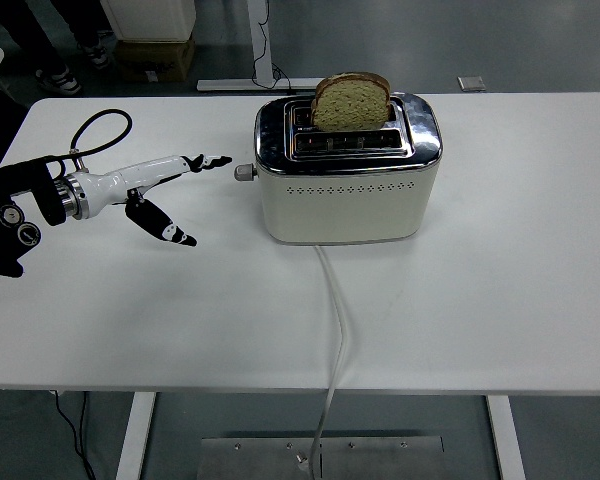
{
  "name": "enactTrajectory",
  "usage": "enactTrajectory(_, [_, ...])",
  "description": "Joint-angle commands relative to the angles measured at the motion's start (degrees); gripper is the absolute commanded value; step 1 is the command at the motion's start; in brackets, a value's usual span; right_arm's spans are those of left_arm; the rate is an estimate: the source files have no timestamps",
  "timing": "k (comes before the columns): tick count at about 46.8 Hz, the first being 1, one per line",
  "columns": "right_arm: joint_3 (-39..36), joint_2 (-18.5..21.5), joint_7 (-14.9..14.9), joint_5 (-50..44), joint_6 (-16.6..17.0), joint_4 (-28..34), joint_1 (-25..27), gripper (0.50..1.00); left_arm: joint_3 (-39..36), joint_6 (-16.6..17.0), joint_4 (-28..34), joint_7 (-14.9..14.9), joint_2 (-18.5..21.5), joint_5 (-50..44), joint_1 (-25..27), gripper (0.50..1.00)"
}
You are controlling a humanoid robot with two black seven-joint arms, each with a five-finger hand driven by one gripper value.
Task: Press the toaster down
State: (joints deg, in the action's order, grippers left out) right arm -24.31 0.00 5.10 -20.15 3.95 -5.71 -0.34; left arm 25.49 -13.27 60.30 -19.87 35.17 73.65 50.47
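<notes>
Cream enamel and chrome: one toaster (347,170) stood upright on the white bench (500,280), a little behind its middle. Two slots on top; one slice of bread (351,100) stuck up from the rear slot, the front slot looked bare. One grey lever knob (244,172) projected from the toaster's left end, in its raised position. One white cord (335,320) ran from the toaster's front base toward the bench's near edge and dropped over it.

One left robot hand (165,190) reached in from the left, white-shelled with black fingers (212,160) spread open and gripping nothing. Longest fingers pointed at the knob, just beside it but apart from it; thumb angled down toward the bench. One black cable loop (98,130) arched behind the wrist.

Beyond the bench, one cardboard box (155,55) on the floor.
</notes>
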Motion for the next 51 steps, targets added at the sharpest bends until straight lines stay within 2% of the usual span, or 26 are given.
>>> enactTrajectory(1, [0.1,0.0,0.0,-0.1,0.0,0.0,0.1,1.0,-0.2,0.0,0.1,0.0,0.0,0.0,0.0,1.0])
enactTrajectory(51, [0.1,0.0,0.0,-0.1,0.0,0.0,0.0,0.998,-1.3,0.0,-0.1,0.0,-1.2,0.0,0.0,1.0])
